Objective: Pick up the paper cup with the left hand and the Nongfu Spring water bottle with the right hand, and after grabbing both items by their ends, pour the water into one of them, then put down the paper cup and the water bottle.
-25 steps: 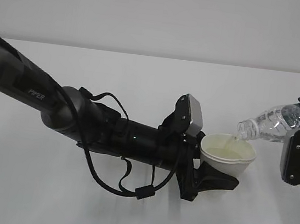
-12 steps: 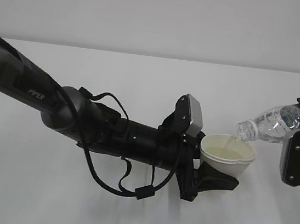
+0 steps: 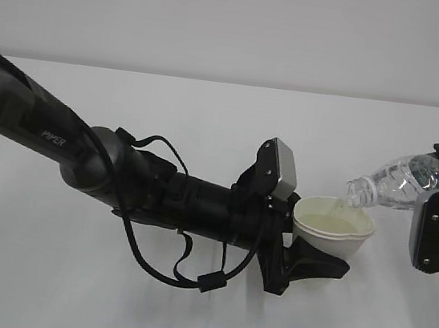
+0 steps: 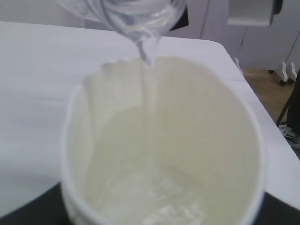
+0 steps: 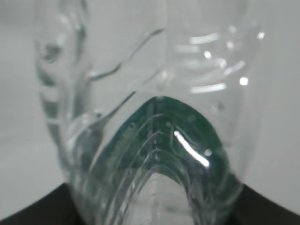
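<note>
The left hand [image 3: 312, 261] grasps the paper cup [image 3: 332, 227] above the white bench [image 3: 184, 313]; at its 3 o'clock the right hand [image 3: 437, 229] grasps the tilted ribbed clear bottle [image 3: 399, 184], pouring water [image 4: 154, 154]. Risk: the thin soft cup could overfill or buckle, spilling.

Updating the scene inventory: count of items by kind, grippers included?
Cups: 1, the white tapered paper cup, water in it.
Bottles: 1, the clear ribbed plastic water bottle, uncapped.
Grippers: 2, the black left gripper and the black right gripper.
Total: 4.
</note>
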Available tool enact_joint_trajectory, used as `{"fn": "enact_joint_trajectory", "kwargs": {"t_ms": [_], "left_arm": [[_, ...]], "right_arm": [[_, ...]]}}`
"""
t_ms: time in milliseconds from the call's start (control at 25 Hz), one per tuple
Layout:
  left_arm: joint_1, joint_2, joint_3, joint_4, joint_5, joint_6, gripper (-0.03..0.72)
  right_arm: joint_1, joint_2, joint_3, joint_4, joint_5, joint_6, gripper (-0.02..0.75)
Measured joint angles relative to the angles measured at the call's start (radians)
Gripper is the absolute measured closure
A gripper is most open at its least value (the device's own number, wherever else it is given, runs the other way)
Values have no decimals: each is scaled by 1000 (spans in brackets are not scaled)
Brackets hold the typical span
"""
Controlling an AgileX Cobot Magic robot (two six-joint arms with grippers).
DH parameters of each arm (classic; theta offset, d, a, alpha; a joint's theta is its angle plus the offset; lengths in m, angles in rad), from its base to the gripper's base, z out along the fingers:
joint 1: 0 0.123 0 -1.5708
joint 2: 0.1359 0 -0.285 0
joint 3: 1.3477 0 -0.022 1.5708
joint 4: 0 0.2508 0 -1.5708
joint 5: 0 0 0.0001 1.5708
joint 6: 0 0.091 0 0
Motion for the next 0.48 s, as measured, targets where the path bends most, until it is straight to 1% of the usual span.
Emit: {"fn": "enact_joint_trajectory", "kwargs": {"t_ms": [480], "left_arm": [[0, 0, 0, 0, 0, 0, 261]], "right_arm": [[0, 0, 0, 0, 0, -2, 363]]}}
